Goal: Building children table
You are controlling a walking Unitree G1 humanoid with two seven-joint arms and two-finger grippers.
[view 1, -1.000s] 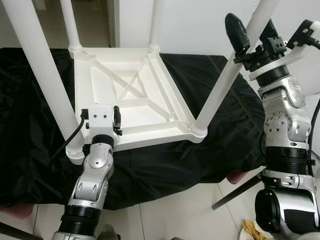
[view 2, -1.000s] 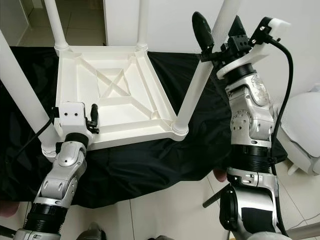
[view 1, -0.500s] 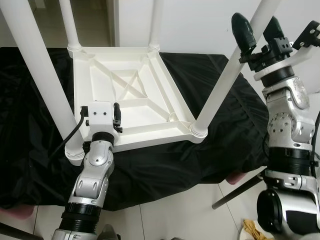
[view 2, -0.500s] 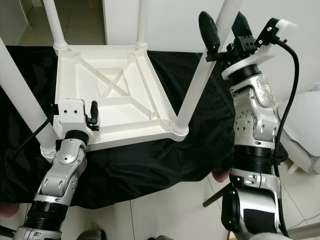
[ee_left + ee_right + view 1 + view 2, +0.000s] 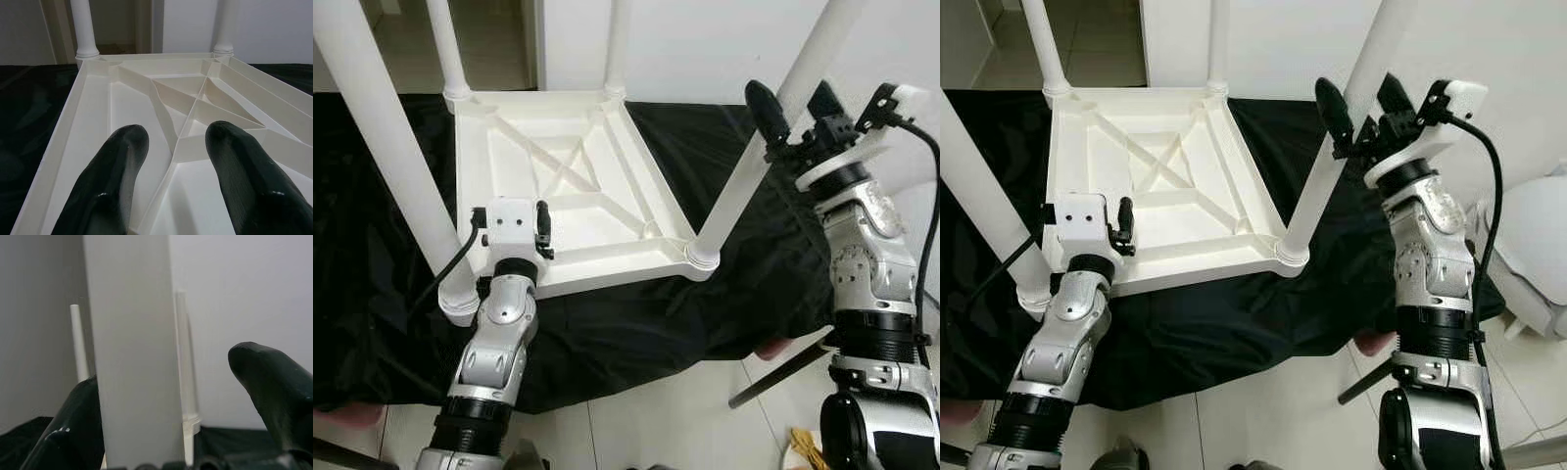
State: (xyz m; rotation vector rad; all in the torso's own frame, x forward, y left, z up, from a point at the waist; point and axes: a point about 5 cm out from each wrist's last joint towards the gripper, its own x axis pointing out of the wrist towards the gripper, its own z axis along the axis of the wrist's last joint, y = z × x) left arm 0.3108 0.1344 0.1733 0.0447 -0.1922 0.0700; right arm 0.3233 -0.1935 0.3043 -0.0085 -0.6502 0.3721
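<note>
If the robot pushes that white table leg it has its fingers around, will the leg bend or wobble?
The leg looks like a thick, smooth plastic tube, so it would probably stay stiff. It stands in a socket at the corner of the upside-down tabletop, so it might wobble there. The right gripper is open around it, and it could slip.

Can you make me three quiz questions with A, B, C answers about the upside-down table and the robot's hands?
1. Where is the right gripper?
A. on the floor
B. around the near right table leg
C. inside the table top

2. How many white legs stand up from the table top?
A. two
B. three
C. four

3. How are the left gripper's fingers?
A. open, holding nothing
B. shut on a leg
C. shut on the black cloth

Answers:
1 B: the right wrist view has the leg between its two fingers, with a gap on one side.
2 C: one leg rises at each corner.
3 A: the left wrist view has its fingers apart over the ribbed underside.
</note>
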